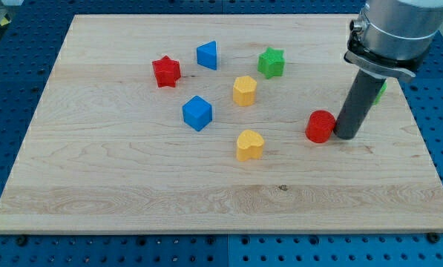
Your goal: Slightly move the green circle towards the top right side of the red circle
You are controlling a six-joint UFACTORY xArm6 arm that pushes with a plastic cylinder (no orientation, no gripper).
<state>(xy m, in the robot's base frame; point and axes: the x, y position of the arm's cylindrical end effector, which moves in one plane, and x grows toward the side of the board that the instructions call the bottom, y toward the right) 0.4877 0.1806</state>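
The red circle point(320, 126) lies on the wooden board point(132, 185) at the view's right. My tip point(347, 136) rests on the board just right of the red circle, very close to it or touching it. The green circle point(382, 91) is mostly hidden behind the rod and arm. Only a green sliver shows at the rod's right, up and to the right of the red circle.
A green star point(271, 62), a red star point(165, 71), a blue block point(207, 55), a blue cube point(197, 112), a yellow block point(244, 90) and a yellow heart point(249, 144) lie left of the red circle. The board's right edge is near the rod.
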